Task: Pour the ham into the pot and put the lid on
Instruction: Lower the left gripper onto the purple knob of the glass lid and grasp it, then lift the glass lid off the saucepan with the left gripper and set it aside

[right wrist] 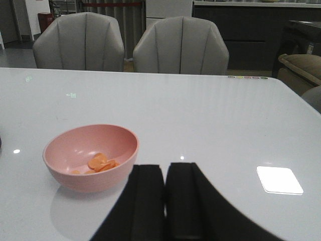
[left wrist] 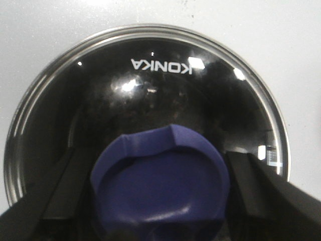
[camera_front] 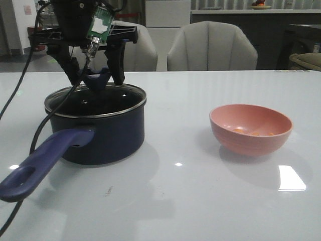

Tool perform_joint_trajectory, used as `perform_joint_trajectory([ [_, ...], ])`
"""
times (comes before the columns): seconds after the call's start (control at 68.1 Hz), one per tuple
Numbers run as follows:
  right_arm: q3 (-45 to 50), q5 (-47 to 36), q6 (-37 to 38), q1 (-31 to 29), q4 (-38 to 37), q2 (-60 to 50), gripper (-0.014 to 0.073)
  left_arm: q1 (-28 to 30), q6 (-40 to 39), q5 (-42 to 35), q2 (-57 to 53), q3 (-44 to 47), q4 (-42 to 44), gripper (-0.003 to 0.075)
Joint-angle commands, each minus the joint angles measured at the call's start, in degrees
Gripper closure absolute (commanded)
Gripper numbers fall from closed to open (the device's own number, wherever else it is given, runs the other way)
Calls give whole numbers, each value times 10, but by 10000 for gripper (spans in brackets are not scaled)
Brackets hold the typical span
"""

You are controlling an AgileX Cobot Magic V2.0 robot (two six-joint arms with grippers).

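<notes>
The dark navy pot (camera_front: 108,138) stands on the left of the white table, its long handle (camera_front: 42,163) pointing to the front left. The glass lid (camera_front: 123,95) lies on it, also seen in the left wrist view (left wrist: 150,85). My left gripper (camera_front: 99,82) is open, its fingers (left wrist: 246,175) astride the blue knob (left wrist: 160,186) with a small gap each side. The ham (right wrist: 102,163) lies as a few orange bits in the pink bowl (camera_front: 251,138) on the right. My right gripper (right wrist: 165,173) is shut and empty, near the bowl (right wrist: 88,181); it is out of the front view.
Two grey chairs (camera_front: 213,47) stand behind the table's far edge. A black cable (camera_front: 37,133) hangs from the left arm beside the pot's handle. Bright light patches (camera_front: 292,178) lie on the table at the front right.
</notes>
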Motion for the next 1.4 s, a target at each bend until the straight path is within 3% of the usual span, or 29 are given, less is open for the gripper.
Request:
perform_joint_trajectory([
  [0.0,-3,-50,-4,-3,-7,-11,439,-2,-7,-17,-30,-18,2,422],
  [0.367,-3,-50,-4,-3,-7,-11,439,-2,-5,-2,-61,-35,12,423],
  [0.602,-3,-50,-4,-3,-7,-11,439,-2,1,15,-99,-35,77,423],
  [0.837,-3,-50,-4,-3,-7,-11,439,21,91,74,-120,-35,84,423],
  [1.116,-3,-50,-4,-3,-7,-11,439,126,136,85,-149,0,63,423],
  [1.381,-3,-50,-4,-3,-7,-11,439,288,281,19,-185,117,-88,423],
])
